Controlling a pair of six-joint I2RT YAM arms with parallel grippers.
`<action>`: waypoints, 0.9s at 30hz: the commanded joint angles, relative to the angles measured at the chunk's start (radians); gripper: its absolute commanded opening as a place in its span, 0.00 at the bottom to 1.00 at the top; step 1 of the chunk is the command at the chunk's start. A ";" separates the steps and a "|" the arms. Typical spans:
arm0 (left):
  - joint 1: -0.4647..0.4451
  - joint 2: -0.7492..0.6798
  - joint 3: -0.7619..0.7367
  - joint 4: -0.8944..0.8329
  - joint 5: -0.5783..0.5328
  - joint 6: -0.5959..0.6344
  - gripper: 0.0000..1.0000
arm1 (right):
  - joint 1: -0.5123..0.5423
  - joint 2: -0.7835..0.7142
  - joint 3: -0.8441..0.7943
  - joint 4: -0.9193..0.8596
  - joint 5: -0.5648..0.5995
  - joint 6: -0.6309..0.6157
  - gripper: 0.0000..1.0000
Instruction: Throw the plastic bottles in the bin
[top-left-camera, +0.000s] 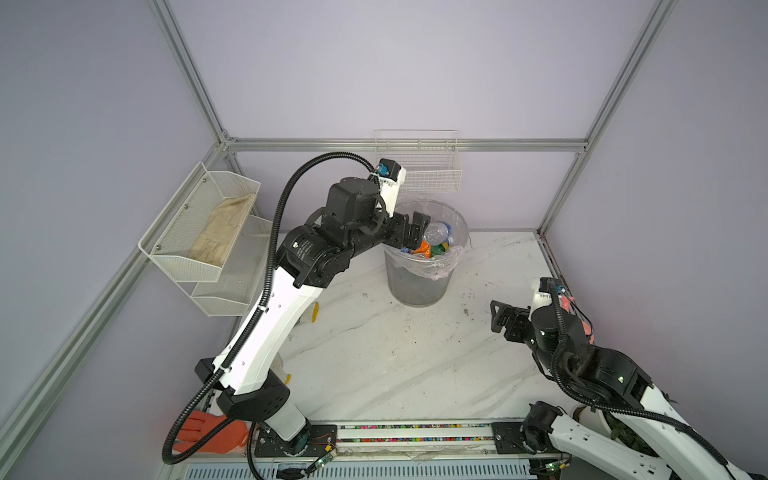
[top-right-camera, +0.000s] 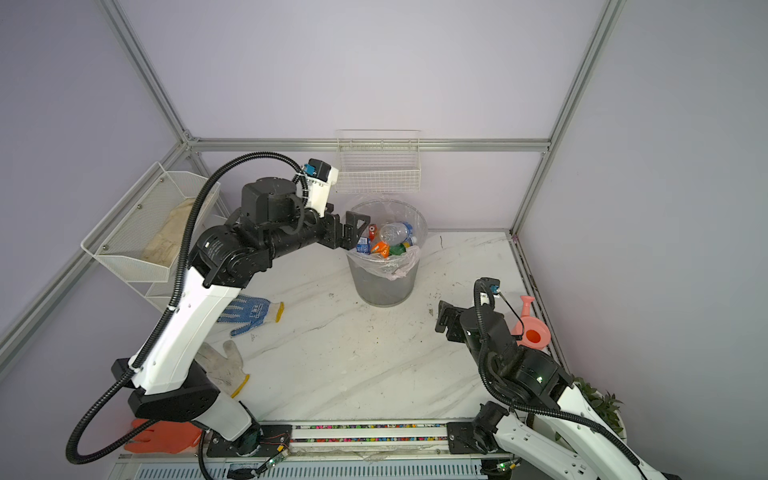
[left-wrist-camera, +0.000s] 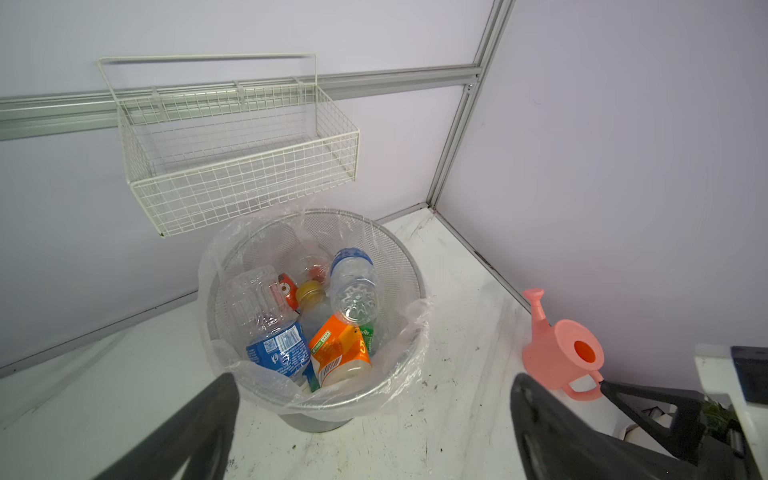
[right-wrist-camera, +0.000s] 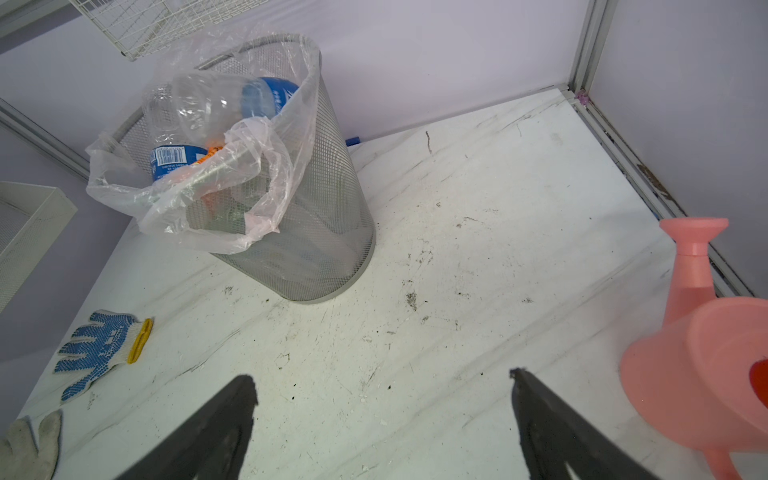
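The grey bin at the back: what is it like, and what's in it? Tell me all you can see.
The bin is a tall round basket of fine grey metal-looking mesh that narrows toward its base. It is lined with a clear plastic bag folded loosely over the rim. It stands upright on the white marbled table, close to the back wall and below a white wire basket. Clear plastic bottles with blue, orange and green labels are piled in it to about the rim.

Open tabletop (top-right-camera: 353, 365) between bin (top-right-camera: 384, 286) and pink watering can (top-right-camera: 534, 332)
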 joint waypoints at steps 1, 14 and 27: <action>-0.010 -0.005 -0.069 0.030 -0.012 0.000 1.00 | 0.000 -0.003 -0.010 0.013 0.008 -0.001 0.97; -0.019 -0.278 -0.457 0.204 -0.093 -0.003 1.00 | 0.000 0.012 -0.010 0.037 0.005 -0.016 0.97; -0.018 -0.480 -0.800 0.334 -0.270 0.015 1.00 | 0.001 0.030 -0.041 0.209 -0.070 -0.102 0.97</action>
